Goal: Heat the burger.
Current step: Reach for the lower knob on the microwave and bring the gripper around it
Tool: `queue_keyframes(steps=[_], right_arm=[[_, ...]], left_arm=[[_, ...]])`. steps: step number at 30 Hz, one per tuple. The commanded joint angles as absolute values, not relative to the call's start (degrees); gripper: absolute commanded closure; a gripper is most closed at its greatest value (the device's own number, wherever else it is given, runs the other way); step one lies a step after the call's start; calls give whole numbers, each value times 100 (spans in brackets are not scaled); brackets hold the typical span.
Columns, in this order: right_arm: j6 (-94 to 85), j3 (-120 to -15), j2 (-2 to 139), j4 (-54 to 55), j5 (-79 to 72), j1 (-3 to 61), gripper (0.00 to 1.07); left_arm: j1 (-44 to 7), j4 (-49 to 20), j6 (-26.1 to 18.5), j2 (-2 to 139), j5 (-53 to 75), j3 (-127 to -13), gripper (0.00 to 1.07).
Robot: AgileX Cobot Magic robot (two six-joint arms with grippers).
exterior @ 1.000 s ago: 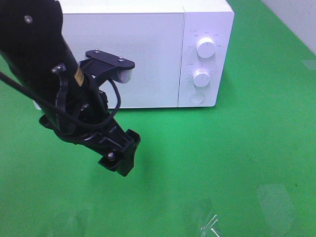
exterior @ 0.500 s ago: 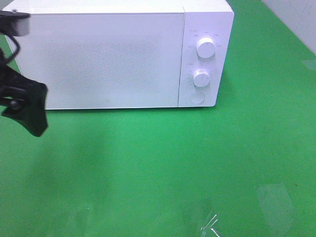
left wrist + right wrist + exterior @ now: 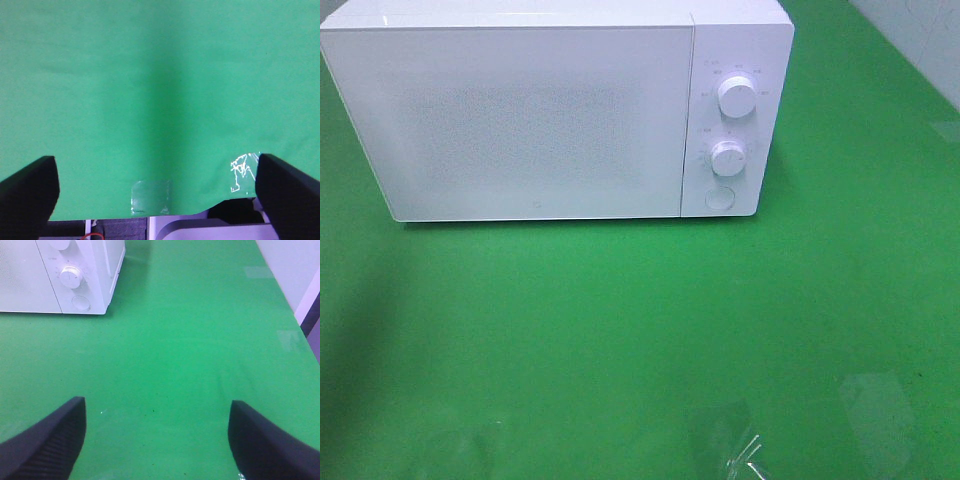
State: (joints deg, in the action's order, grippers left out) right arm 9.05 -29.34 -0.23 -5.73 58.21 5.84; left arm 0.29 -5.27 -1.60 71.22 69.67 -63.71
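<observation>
White microwave (image 3: 540, 120), door shut, sits at back of green mat (image 3: 640, 330), 2 dials (image 3: 737, 96) on its right panel. L gripper (image 3: 159, 195): fingers spread wide, holding nothing, over mat. R gripper (image 3: 160, 440): also wide, nothing held. Burger: can't tell where; no view shows it.

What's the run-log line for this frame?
microwave: shut | burger: not in view | left hand: open, empty, over table | right hand: open, empty
</observation>
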Motion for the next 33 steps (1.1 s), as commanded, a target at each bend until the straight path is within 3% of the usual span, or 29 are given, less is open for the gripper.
queue_keyframes(steps=[1,19,33], right_arm=[[842,-2911,-172,-556,5758,544,32],[842,-2911,-172,-556,5758,544,32],[842,-2911,-172,-556,5758,544,32]], left_arm=[[223,-739,-281,6709,7351,-6383,7],[223,-785,-372,5191,7351,-6348,7],[223,-922,-252,3128,6893,-4280,7]])
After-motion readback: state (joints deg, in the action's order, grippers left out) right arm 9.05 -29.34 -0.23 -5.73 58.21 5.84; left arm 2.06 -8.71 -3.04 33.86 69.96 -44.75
